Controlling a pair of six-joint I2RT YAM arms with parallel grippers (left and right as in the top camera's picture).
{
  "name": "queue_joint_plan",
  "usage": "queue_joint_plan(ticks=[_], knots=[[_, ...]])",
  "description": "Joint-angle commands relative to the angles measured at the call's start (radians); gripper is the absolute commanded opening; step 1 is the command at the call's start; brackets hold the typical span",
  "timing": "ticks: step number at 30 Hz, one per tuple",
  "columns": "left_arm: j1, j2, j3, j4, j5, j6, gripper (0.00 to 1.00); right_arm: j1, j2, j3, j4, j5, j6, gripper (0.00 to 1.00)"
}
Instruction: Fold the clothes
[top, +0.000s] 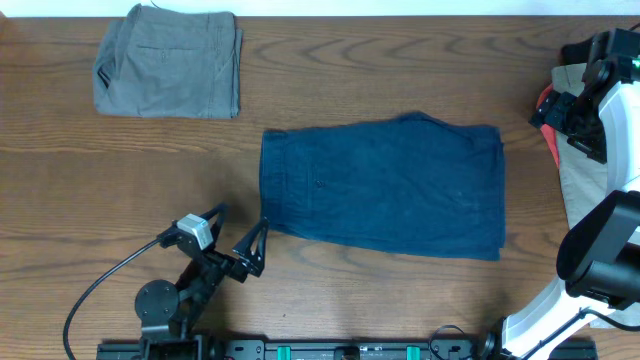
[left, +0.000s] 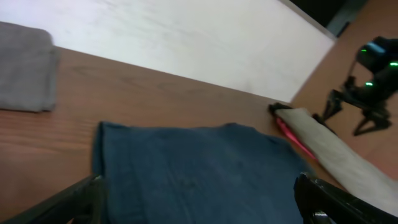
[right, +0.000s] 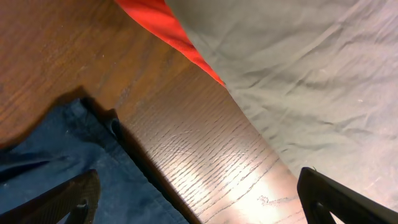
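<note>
The navy-blue shorts (top: 385, 185) lie flat in the middle of the table, folded into a rough rectangle. They also show in the left wrist view (left: 193, 168) and, as a corner, in the right wrist view (right: 68, 162). My left gripper (top: 238, 228) is open and empty, just off the shorts' near left corner; in its wrist view its jaws (left: 202, 208) frame the shorts. My right gripper (top: 562, 118) is open and empty at the right edge, beyond the shorts' far right corner; its jaws (right: 205, 202) span bare wood between the shorts and a beige cloth.
Folded grey shorts (top: 170, 62) lie at the far left. Beige trousers (top: 578, 185) and a red item (top: 545, 105) lie at the right edge under the right arm; they also show in the right wrist view, the trousers (right: 298, 74) and the red item (right: 165, 28).
</note>
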Motion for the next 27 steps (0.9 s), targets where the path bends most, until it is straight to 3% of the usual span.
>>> queue_joint_plan(ticks=[1, 7, 10, 14, 17, 27], knots=[[0.004, 0.055, 0.115, -0.006, 0.052, -0.013, 0.98, -0.002, 0.0, 0.016, 0.0, 0.013, -0.012, 0.99], [0.004, 0.369, 0.359, -0.155, 0.053, 0.053, 0.98, -0.002, 0.0, 0.016, 0.0, 0.013, -0.012, 0.99], [0.004, 0.6, 0.542, -0.375, 0.029, 0.166, 0.98, -0.002, 0.0, 0.016, 0.0, 0.013, -0.012, 0.99], [0.004, 0.896, 0.788, -0.721, -0.141, 0.27, 0.98, -0.002, 0.0, 0.016, 0.0, 0.013, -0.012, 0.99], [0.004, 1.108, 0.937, -0.89, -0.235, 0.288, 0.98, -0.002, 0.0, 0.016, 0.0, 0.013, -0.012, 0.99], [0.004, 1.494, 0.99, -0.79, -0.233, 0.28, 0.98, -0.002, 0.0, 0.016, 0.0, 0.013, -0.012, 0.99]])
